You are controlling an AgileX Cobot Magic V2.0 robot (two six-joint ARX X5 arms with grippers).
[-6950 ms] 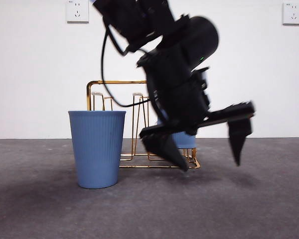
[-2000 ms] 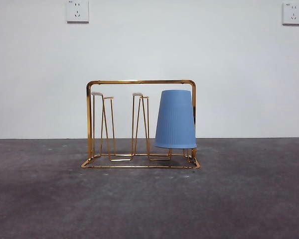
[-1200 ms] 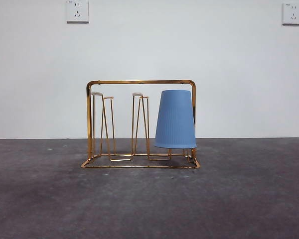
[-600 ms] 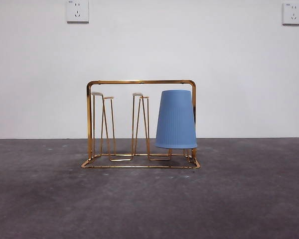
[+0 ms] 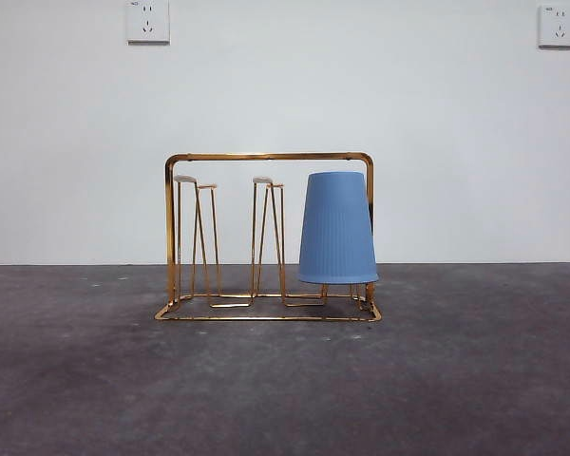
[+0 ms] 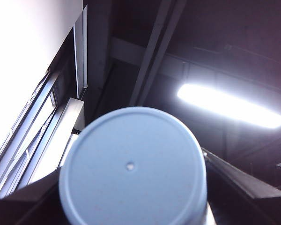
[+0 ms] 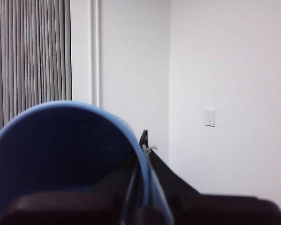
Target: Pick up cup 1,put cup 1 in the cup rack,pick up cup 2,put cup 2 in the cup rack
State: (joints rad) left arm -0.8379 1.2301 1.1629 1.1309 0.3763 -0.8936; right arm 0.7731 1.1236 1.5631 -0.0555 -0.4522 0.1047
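Observation:
The gold wire cup rack [image 5: 266, 157] stands mid-table in the front view. One blue ribbed cup [image 5: 337, 228] hangs upside down over its right prongs, and the left and middle prongs are bare. No arm shows in that view. In the left wrist view, the flat base of a blue cup [image 6: 131, 166] fills the space between my left gripper's [image 6: 136, 192] dark jaws, with the ceiling behind it. The right wrist view shows the rim and dark inside of a blue cup [image 7: 61, 154], its wall pinched by my right gripper [image 7: 140, 157]. Whether both grippers hold one cup, I cannot tell.
Grey table surface [image 5: 285, 399] runs to a white wall with two sockets [image 5: 147, 21] [image 5: 558, 26]. A ceiling light [image 6: 229, 105] shows past the left gripper. Vertical blinds [image 7: 30, 61] and a wall socket [image 7: 209, 117] show past the right gripper.
The blue cup that stood left of the rack 6.5 s ago and the arm over the rack have left the front view. The racked cup has shifted very slightly to the right.

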